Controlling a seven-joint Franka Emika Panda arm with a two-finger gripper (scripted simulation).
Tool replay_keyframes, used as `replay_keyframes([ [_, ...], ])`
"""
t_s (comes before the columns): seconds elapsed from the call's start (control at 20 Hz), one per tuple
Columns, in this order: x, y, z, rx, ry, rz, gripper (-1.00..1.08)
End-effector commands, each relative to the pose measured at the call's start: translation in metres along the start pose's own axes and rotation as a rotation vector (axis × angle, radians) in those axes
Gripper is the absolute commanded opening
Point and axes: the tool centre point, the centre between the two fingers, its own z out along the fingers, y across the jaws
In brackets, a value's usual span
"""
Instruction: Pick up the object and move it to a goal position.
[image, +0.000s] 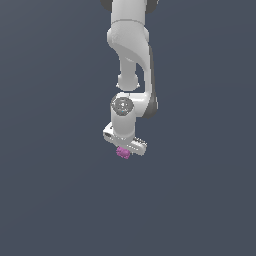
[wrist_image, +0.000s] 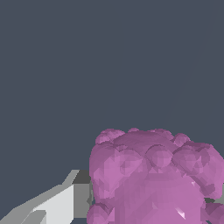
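The object (image: 123, 153) is a small magenta-purple knobbly lump just under the white hand of the arm, near the middle of the exterior view. My gripper (image: 124, 149) points down and is shut on it. In the wrist view the object (wrist_image: 153, 175) fills the space between the fingers, and a pale grey finger (wrist_image: 61, 203) presses against one flank. Only a sliver of the other finger shows past the opposite flank. No mark of a goal position shows in either view.
The white arm (image: 131, 45) comes down from the top of the exterior view. Everything around it is a plain dark blue-grey surface (image: 50, 190), with no other objects or edges in sight.
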Motion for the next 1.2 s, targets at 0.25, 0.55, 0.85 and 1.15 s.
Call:
replay_keyframes([
  [0.25, 0.004, 0.001, -0.021, 0.000, 0.000, 0.000, -1.00],
  [0.55, 0.012, 0.003, -0.062, 0.000, 0.000, 0.000, -1.00],
  [0.85, 0.024, 0.007, -0.122, 0.000, 0.000, 0.001, -1.00],
  [1.15, 0.037, 0.010, -0.188, -0.001, 0.001, 0.001, -1.00],
])
